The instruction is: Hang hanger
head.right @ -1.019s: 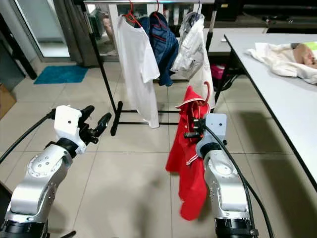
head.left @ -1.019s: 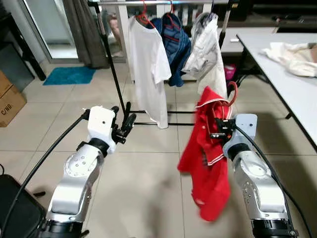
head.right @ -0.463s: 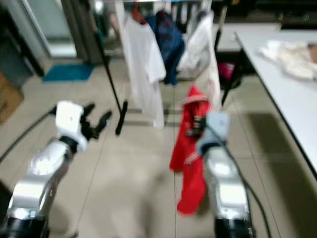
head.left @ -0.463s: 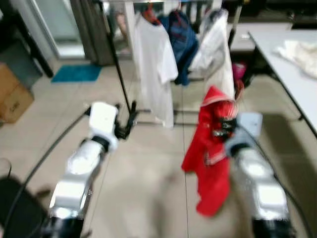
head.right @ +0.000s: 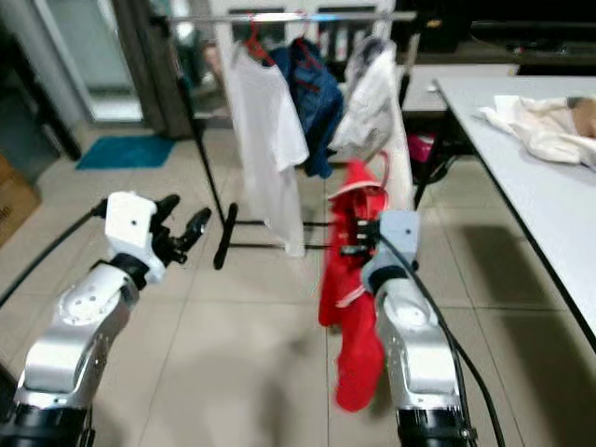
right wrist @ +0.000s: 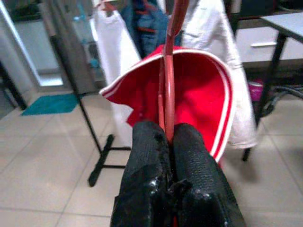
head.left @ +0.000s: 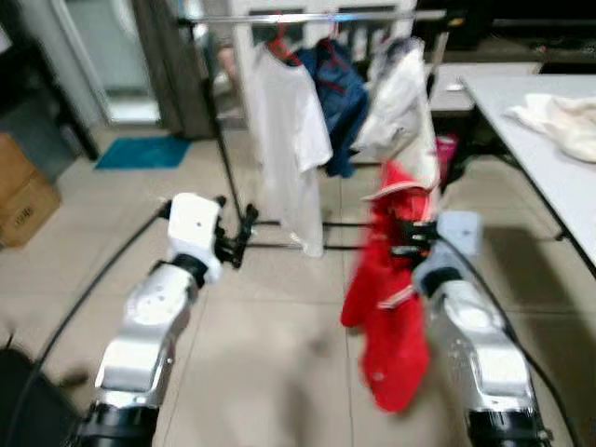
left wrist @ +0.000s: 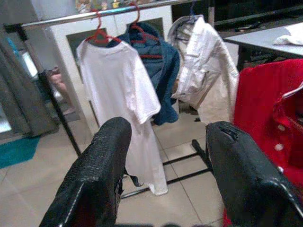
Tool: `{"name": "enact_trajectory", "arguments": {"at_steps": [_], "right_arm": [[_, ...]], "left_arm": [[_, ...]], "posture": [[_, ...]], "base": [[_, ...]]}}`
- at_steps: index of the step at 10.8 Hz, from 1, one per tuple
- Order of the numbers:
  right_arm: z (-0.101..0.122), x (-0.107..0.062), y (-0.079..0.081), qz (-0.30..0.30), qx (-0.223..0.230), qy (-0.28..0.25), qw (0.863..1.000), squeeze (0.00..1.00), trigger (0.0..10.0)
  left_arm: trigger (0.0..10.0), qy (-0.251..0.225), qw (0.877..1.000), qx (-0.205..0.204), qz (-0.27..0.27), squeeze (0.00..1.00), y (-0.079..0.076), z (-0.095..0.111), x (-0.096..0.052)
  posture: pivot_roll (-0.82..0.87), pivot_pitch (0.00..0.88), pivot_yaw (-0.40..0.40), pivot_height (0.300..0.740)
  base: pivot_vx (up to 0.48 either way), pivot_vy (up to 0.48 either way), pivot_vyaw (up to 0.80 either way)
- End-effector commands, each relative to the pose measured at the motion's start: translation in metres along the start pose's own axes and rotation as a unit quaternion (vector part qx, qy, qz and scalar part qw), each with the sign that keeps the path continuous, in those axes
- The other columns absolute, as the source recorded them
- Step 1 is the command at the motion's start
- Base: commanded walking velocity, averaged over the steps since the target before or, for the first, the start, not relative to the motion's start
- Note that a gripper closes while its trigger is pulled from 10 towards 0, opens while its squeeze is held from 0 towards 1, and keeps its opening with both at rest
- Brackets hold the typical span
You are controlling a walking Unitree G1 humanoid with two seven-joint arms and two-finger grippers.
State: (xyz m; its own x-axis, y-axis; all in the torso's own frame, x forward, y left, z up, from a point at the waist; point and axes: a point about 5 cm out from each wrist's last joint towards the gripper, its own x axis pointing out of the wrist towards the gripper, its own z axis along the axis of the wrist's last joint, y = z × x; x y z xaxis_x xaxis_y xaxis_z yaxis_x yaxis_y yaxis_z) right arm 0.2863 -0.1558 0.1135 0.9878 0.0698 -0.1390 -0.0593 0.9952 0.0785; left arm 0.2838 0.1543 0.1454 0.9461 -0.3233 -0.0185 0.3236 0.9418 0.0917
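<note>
Textured black right gripper (right wrist: 169, 142) fingers pinch thin red hanger (right wrist: 170, 71).

Red hanger (right wrist: 168, 71) — upright, carrying a red, white-trimmed shirt (head.right: 349, 307) — apparently short of the rail (head.left: 307, 17).

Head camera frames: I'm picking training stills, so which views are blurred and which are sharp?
Both eye views are softly motion-blurred across the rack and red shirt; the right wrist view is sharp on the red hanger in the right pincer; the left wrist view shows the white shirt clearly.
</note>
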Motion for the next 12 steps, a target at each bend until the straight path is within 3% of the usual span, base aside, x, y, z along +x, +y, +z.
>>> {"name": "enact_trajectory", "arguments": {"at_steps": [1,6,10,12], "right_arm": [[0.013,0.0,-0.004,-0.008,-0.005,-0.029,1.0,0.0,10.0],[0.01,-0.001,0.006,0.031,-0.019,-0.02,0.999,0.0,10.0],[0.008,-0.001,0.016,0.061,-0.021,-0.01,0.998,0.0,10.0],[0.007,-0.001,0.018,0.066,-0.011,-0.01,0.998,0.0,10.0]], "left_arm": [[10.0,0.0,1.0,-0.001,-0.008,0.0,-0.004,0.001,0.0],[10.0,0.0,1.0,-0.004,-0.012,0.0,-0.003,0.001,0.003],[10.0,0.002,1.0,-0.002,-0.009,0.0,-0.001,-0.001,0.001],[10.0,0.002,1.0,0.0,-0.013,0.0,-0.002,-0.001,0.001]], "posture": [[-0.04,0.0,0.07,0.74],[-0.05,0.0,0.085,0.74],[-0.04,0.0,0.079,0.74],[-0.04,0.0,0.079,0.74]], "base": [[0.356,0.0,0.0],[0.359,0.0,0.0],[0.386,0.0,0.8],[0.386,0.0,0.0]]}}
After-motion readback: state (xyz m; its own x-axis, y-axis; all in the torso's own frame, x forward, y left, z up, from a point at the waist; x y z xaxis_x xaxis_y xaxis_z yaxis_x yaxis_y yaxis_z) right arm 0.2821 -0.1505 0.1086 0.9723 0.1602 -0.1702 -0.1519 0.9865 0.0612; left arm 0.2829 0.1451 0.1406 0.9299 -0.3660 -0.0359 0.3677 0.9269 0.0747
